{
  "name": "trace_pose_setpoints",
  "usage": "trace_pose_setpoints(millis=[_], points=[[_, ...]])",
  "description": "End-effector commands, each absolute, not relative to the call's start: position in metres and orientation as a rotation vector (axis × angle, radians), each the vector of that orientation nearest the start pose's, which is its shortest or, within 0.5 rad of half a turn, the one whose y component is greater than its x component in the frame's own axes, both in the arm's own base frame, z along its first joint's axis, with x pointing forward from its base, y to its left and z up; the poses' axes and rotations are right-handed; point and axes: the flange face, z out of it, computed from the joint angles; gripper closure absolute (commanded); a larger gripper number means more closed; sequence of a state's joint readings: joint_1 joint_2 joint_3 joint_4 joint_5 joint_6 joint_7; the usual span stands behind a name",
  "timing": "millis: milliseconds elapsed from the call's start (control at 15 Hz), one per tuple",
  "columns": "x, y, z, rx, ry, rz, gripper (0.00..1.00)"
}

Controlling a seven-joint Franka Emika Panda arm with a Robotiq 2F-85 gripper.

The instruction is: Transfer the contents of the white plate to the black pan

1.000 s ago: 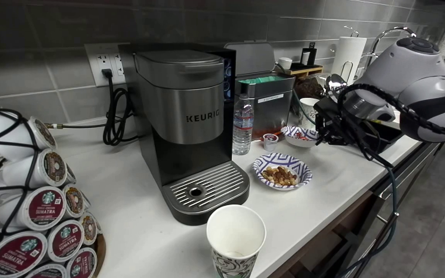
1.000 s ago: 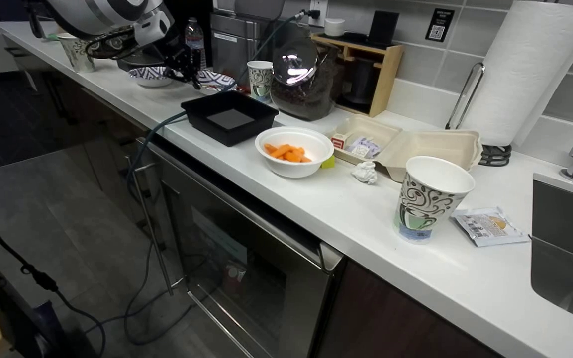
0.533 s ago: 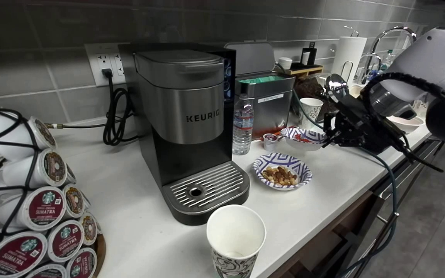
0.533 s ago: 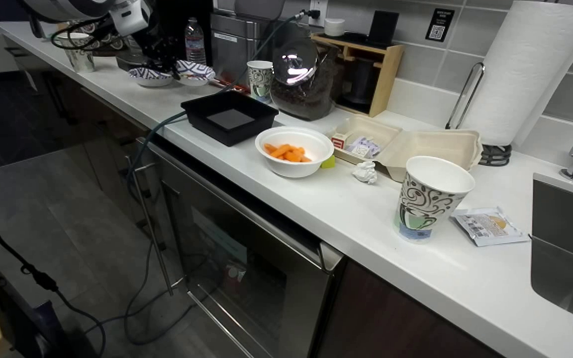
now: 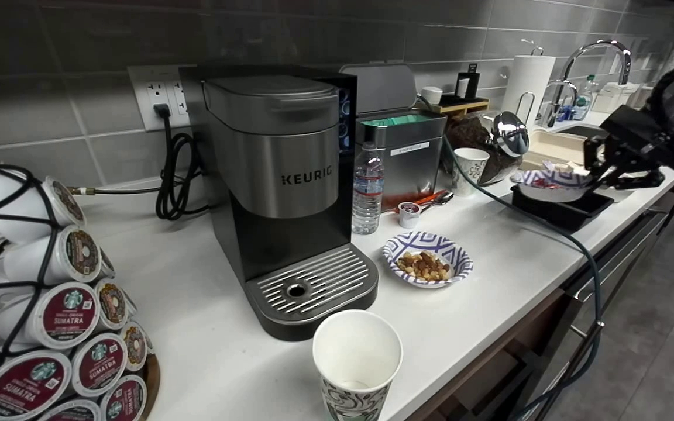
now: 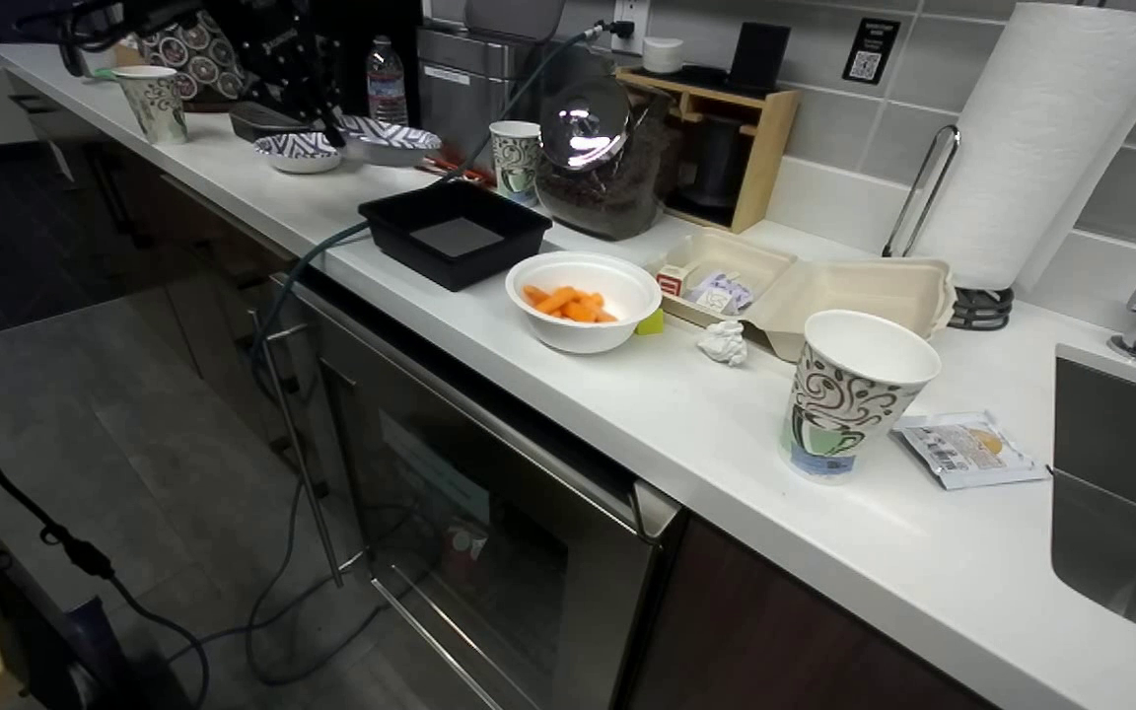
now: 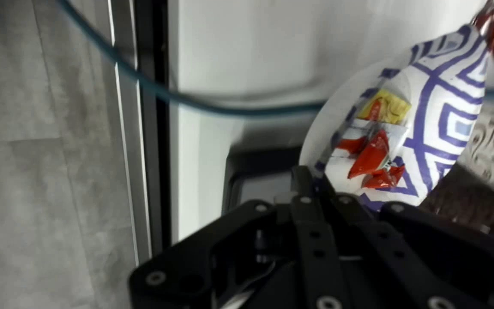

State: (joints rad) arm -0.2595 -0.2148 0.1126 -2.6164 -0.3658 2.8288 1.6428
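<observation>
My gripper (image 5: 594,171) is shut on the rim of a blue-and-white patterned bowl (image 5: 554,192) and holds it off the counter. Red and yellow packets (image 7: 371,156) lie in this bowl. The gripper shows at the bottom of the wrist view (image 7: 314,177), with the bowl (image 7: 438,111) beyond its fingertips. The black pan (image 5: 539,211) stands on the counter behind the held bowl, and shows whole in an exterior view (image 6: 420,258). In the wrist view the pan (image 7: 251,165) is partly hidden by gripper and bowl. The white plate is most likely the held bowl, and its contents the packets.
A patterned bowl of nuts (image 5: 398,275) stands by the coffee maker (image 5: 281,169). A white bowl (image 6: 578,335) with carrots stands beside the pan. A blue cable (image 5: 591,269) runs past the pan. A paper cup (image 5: 470,166) and utensils (image 5: 441,199) lie near the wall.
The gripper has lifted the patterned bowl with packets from near the utensils and carried it towards the pan's side, uncovering the utensils. The pan, nut bowl and carrot bowl have not moved.
</observation>
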Motion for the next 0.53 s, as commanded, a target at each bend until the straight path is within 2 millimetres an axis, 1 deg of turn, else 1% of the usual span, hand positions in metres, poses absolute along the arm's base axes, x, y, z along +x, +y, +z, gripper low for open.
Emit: trace_pose_setpoints(millis=[0, 67, 133, 267, 467], points=[[0.423, -0.108, 0.405, -2.135, 2.194, -0.803, 0.99], [0.423, -0.121, 0.412, -2.159, 2.243, -0.852, 0.99], [0.424, -0.128, 0.417, -2.195, 2.277, -0.89, 0.99], [0.433, -0.124, 0.419, -2.303, 2.297, -0.995, 0.99], [0.453, -0.094, 0.412, -2.46, 2.212, -1.119, 0.99]])
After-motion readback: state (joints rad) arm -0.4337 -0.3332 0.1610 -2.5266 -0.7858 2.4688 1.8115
